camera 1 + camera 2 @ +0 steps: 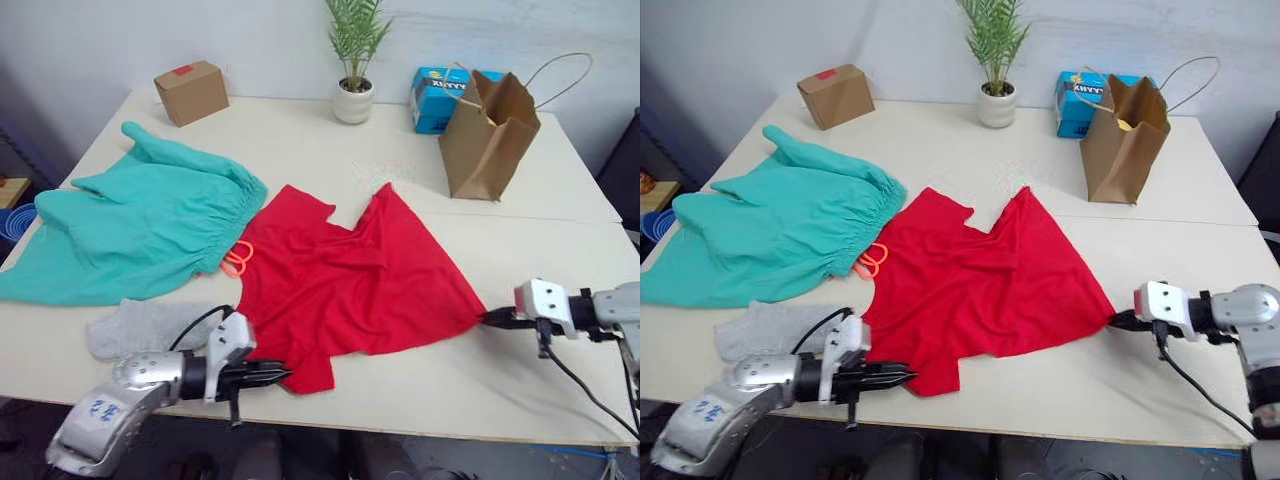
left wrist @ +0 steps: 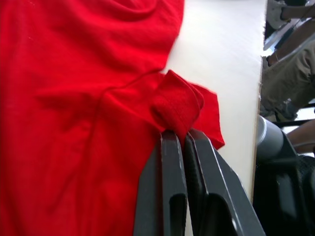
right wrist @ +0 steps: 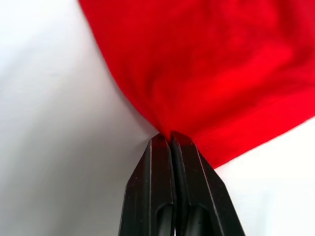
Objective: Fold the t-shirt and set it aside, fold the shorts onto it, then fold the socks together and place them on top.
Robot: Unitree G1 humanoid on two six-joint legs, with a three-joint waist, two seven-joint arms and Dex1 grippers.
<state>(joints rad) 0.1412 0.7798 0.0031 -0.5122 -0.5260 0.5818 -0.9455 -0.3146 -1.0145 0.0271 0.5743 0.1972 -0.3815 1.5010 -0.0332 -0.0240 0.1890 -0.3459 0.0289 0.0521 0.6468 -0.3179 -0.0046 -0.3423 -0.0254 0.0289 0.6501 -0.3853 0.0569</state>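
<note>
The red t-shirt lies rumpled in the middle of the table. My left gripper is shut on its near-left corner, where the cloth bunches between the fingers. At the right, my right gripper is shut on the shirt's right corner, pulled to a point. The teal-green shorts are spread out at the left, their orange drawstring touching the shirt. A grey sock rests near the front edge, just left of my left gripper.
A small cardboard box stands at the back left, a potted plant at the back middle, and a brown paper bag with a blue box behind it at the back right. The table's front edge is close to my left gripper.
</note>
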